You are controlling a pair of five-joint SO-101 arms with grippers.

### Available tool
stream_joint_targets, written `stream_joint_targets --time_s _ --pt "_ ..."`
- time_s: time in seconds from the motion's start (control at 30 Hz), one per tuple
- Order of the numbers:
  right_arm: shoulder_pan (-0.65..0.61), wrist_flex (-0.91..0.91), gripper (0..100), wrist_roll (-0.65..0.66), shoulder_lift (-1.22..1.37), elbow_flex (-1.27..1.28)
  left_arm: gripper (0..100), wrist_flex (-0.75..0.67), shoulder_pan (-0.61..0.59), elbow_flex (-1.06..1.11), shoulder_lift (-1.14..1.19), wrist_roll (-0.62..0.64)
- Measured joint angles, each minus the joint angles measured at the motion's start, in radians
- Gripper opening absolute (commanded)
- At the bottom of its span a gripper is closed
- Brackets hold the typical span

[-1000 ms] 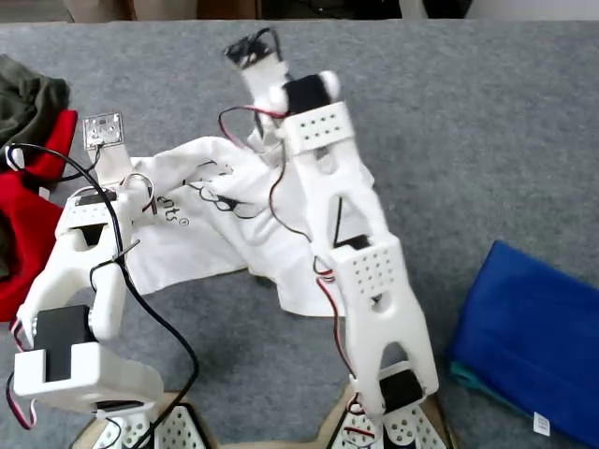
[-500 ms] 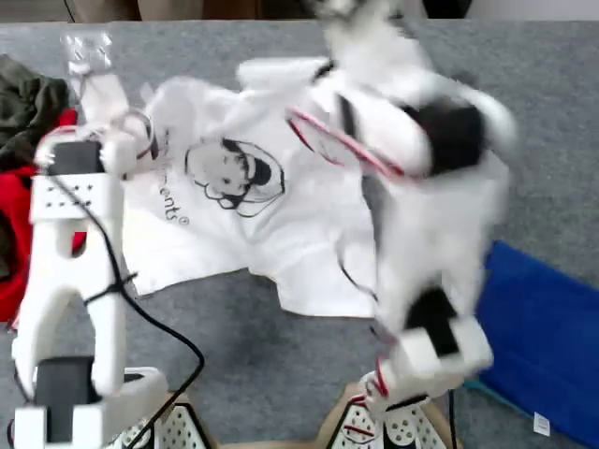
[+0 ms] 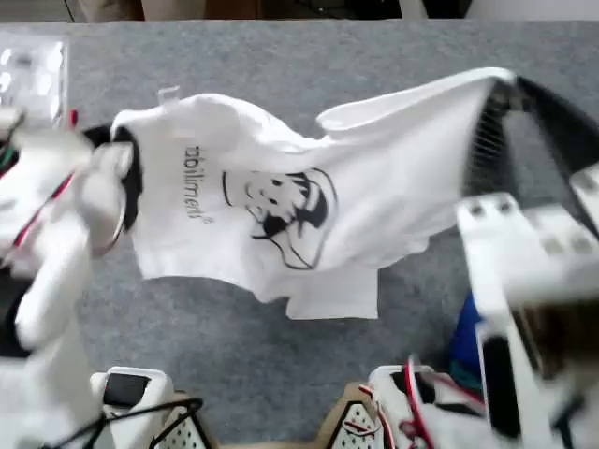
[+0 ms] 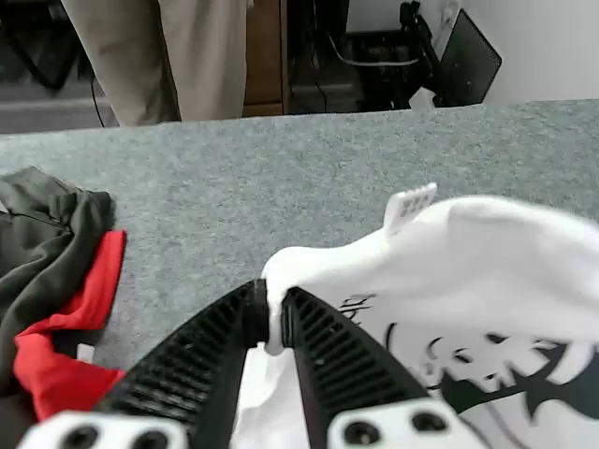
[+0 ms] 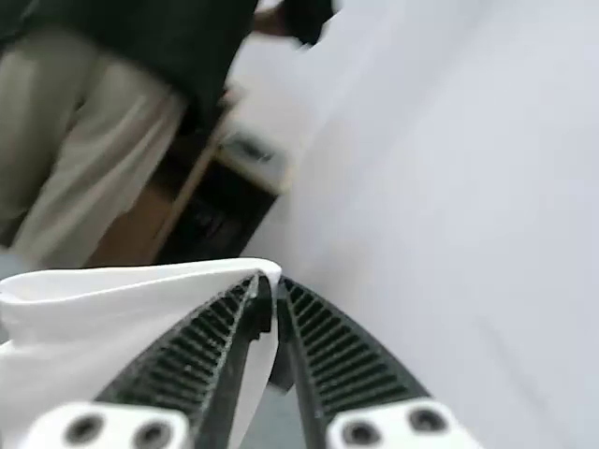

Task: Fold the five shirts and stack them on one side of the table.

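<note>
**White shirt (image 3: 281, 206) stretched out above the grey table (image 3: 374, 47)**

The white shirt hung spread between the two arms, its printed face turned up toward the high camera and its lower edge drooping toward the tabletop. The left gripper (image 4: 270, 318) was pressed together on a fold at one end of the shirt. The right gripper (image 5: 272, 304) pinched the opposite edge, lifted higher. A red shirt (image 4: 56, 369) and a dark green shirt (image 4: 42, 234) lay crumpled together on the table on the left arm's side. A blue cloth (image 3: 465, 341) lay by the right arm's base, partly hidden by that arm
</note>
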Motion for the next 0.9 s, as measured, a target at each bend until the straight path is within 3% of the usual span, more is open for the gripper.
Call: stream_joint_targets --time_s 0.33,0.5,0.7,0.9 --pt "0.081 -0.173 0.5 0.141 -0.080 -0.003 2 0.164 0.037 -0.008 -0.281 -0.057" --pt "0.086 -0.282 0.5 0.227 -0.080 -0.002 2 0.163 0.005 0.012 -0.333 -0.057" --pt "0.084 -0.384 0.5 0.313 -0.081 0.018 2 0.054 -0.135 0.020 -0.336 0.006" --pt "0.084 -0.485 0.5 0.400 -0.094 0.014 2 0.031 -0.152 0.020 -0.336 0.015"
